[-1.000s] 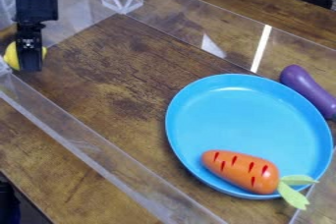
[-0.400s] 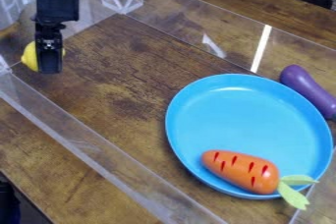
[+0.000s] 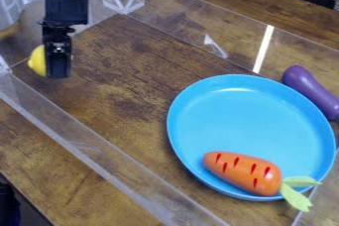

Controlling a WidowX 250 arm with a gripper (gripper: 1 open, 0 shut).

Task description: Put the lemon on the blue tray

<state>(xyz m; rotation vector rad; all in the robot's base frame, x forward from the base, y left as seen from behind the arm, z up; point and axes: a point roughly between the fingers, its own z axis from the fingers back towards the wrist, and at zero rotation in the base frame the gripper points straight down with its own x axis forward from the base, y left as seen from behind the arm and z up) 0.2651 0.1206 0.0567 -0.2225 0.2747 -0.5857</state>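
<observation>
While jaws (image 3: 56, 64) grip lemon (image 3: 38, 60) over in upper left of frame, blue tray (image 3: 239, 116) sits lower right, only carrot (image 3: 243, 171) on it. So grab's sorted, I'd say roughly halfway; carry, lower and release left.

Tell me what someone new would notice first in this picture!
The big bright-blue tray jumps out first, on the right side, with an orange carrot lying on its near part. A purple eggplant lies just beyond its right edge. Over on the left, the black gripper is at the yellow lemon.
</observation>
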